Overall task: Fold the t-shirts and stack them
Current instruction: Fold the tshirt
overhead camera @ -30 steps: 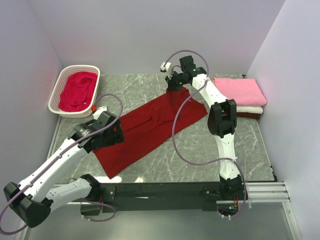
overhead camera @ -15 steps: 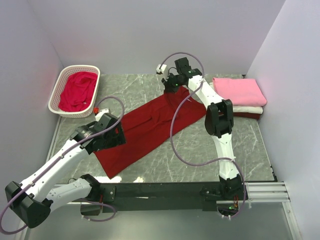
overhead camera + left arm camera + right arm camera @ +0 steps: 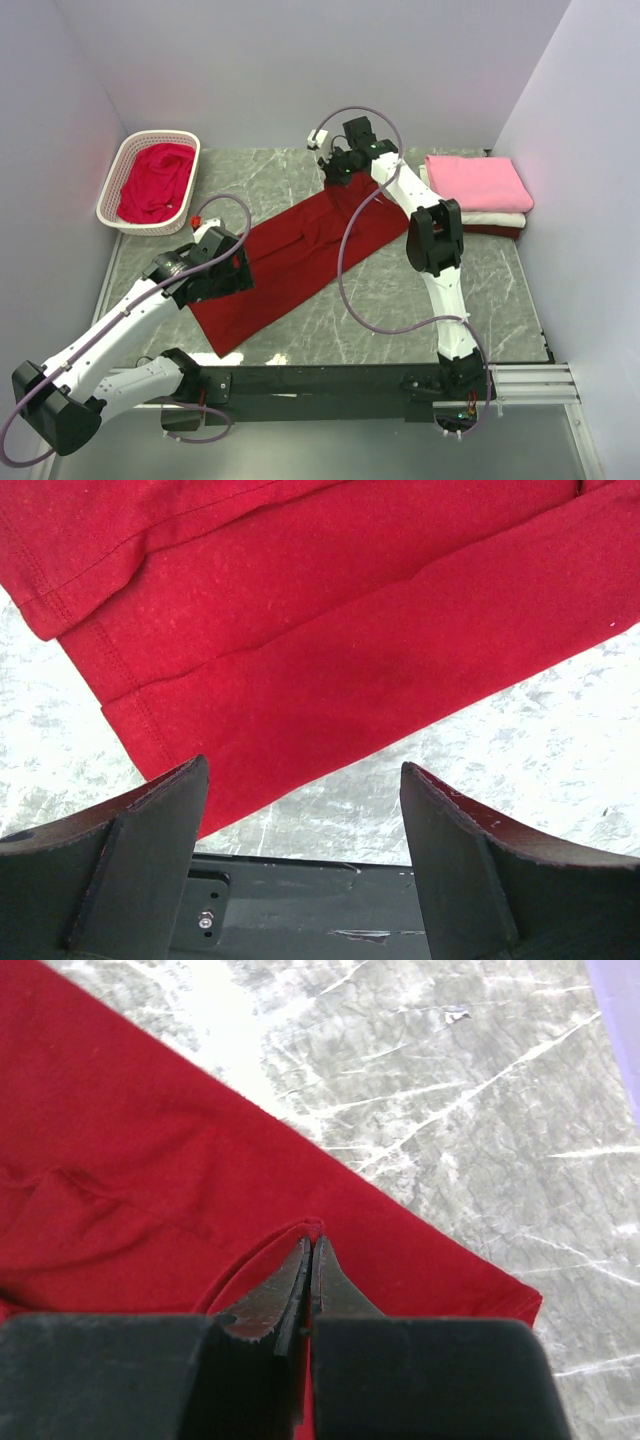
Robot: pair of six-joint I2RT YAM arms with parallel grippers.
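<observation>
Fingers of the right gripper (image 3: 311, 1247) pinch a raised fold at the far edge of the dark red shirt (image 3: 300, 250), which lies diagonally across the middle of the table (image 3: 420, 290), while the left gripper (image 3: 302, 770) hangs spread over its near left end.

On my left a white lattice basket (image 3: 159, 134) stands at the back corner of the grey marbled table (image 3: 400, 290); pale walls (image 3: 300, 70) enclose it; a black rail (image 3: 320, 381) lines the near edge.
</observation>
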